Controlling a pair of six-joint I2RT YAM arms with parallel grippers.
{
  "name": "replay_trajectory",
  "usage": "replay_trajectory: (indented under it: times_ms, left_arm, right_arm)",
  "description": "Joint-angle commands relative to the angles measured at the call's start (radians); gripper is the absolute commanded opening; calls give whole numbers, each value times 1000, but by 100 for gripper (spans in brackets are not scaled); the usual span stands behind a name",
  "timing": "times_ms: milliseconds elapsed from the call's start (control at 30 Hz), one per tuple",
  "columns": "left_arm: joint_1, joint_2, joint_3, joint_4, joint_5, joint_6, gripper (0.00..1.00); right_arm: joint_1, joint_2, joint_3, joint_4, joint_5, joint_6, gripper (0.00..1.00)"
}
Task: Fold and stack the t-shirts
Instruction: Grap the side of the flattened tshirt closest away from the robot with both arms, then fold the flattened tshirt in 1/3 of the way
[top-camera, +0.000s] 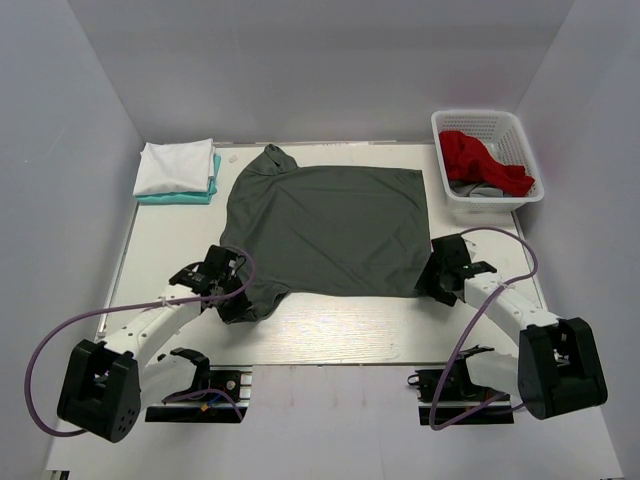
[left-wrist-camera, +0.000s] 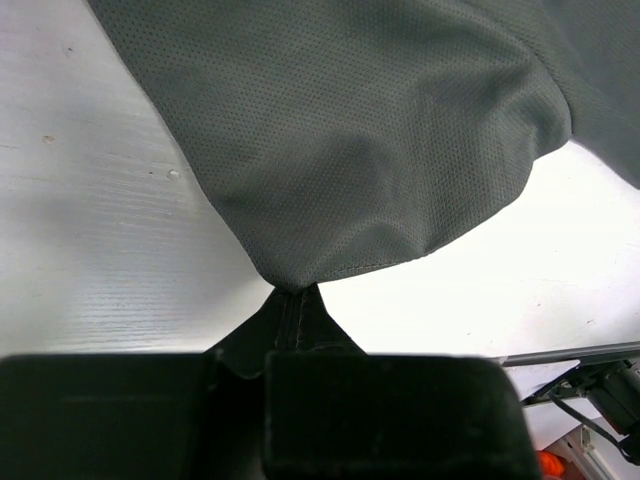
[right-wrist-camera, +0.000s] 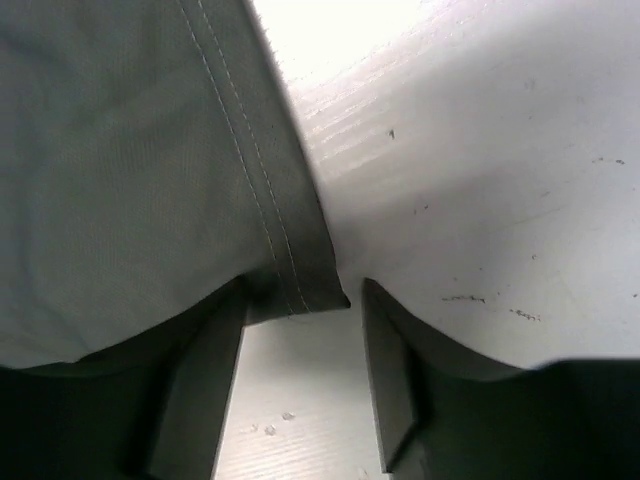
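The dark grey t-shirt (top-camera: 330, 225) lies spread flat on the table, collar at the far left. My left gripper (top-camera: 232, 290) is shut on its near-left sleeve; in the left wrist view the cloth (left-wrist-camera: 380, 150) is pinched to a point at my gripper (left-wrist-camera: 292, 320). My right gripper (top-camera: 437, 272) is open at the shirt's near-right hem corner; in the right wrist view the stitched hem (right-wrist-camera: 290, 260) lies at the mouth of the gripper (right-wrist-camera: 300, 370), jaws apart. A folded white t-shirt (top-camera: 177, 165) sits on a folded teal t-shirt (top-camera: 180, 197) at the far left. A red t-shirt (top-camera: 482, 160) lies in the basket.
The white lattice basket (top-camera: 487, 116) stands at the far right and also holds a bit of grey cloth (top-camera: 480, 189). Purple cables loop beside both arms. White walls enclose the table on three sides.
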Motion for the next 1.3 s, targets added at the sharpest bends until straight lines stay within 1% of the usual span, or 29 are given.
replay_trajectory:
  times_ms: [0,33,100,133,200,233,267,300,367,433,533,667,733,900,1067,1133,1233,1267]
  left_arm:
    - [-3,-5,46,-12,-15,15,0]
    - [-3,-5,55,-26,-15,15,0]
    - [-3,-5,66,-26,-15,25,0]
    - [-3,-5,66,-26,-15,26,0]
    - [-3,-14,90,-14,-6,35,0]
    - [-3,-14,105,0,4,44,0]
    - [-3,-14,115,0,4,44,0]
    - [-3,-14,124,10,4,53,0]
    - [-3,-14,139,21,-5,53,0]
    - [-3,7,186,21,-19,71,0]
    - [7,35,251,35,-19,85,0]
    - [16,99,332,54,-94,85,0]
    - [16,157,389,54,-105,85,0]
    - [16,281,527,15,-238,67,0]
    - [25,406,679,-26,-315,58,0]
    - [25,430,707,-37,-340,58,0]
    - [34,484,782,-37,-340,58,0]
    - [34,496,794,-37,-349,58,0]
  right_arm:
    - [-3,35,-13,57,-22,15,54]
    - [-3,43,-12,54,-11,12,40]
    - [-6,55,-10,45,4,7,34]
    - [-6,57,-7,45,7,4,26]
    - [-3,58,-2,57,3,-2,19]
    - [-3,48,-1,59,-3,-2,10]
    - [-5,44,8,60,-8,-5,3]
    - [-3,43,22,60,-9,-11,0]
    - [-2,37,53,51,-8,-37,0]
    - [-3,40,88,24,-2,-54,0]
    - [-2,46,139,25,-22,-74,0]
    - [-5,63,186,37,-45,-97,0]
    - [-3,89,229,33,-40,-97,0]
    - [-6,149,362,-5,9,-103,0]
    - [-10,242,458,-45,44,-102,0]
    - [-16,267,479,-48,44,-96,0]
    - [-22,317,527,-51,46,-102,0]
    - [-25,327,562,-59,44,-100,0]
